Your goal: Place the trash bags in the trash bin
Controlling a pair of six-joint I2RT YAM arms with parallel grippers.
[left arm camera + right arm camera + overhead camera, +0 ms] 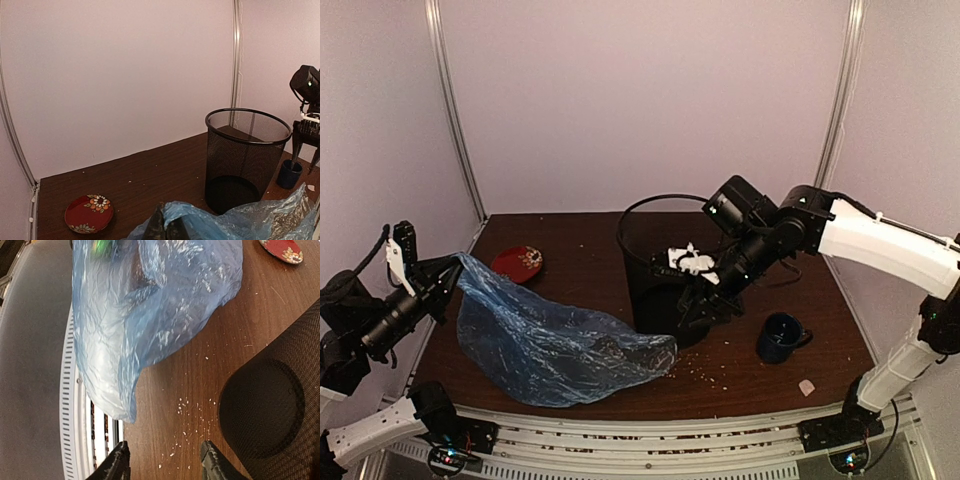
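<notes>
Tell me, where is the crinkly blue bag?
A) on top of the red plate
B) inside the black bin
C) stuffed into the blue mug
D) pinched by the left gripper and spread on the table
D: the left gripper is shut on one corner of the blue bag, and the rest of it lies on the table beside the black bin, not in it.

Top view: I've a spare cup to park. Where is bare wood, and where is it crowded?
Bare: the back strip between the red plate and the trash bin; the front-right corner between the blue mug and the rail. Crowded: the trash bag covers the front left, its tip close to the bin's base.
</notes>
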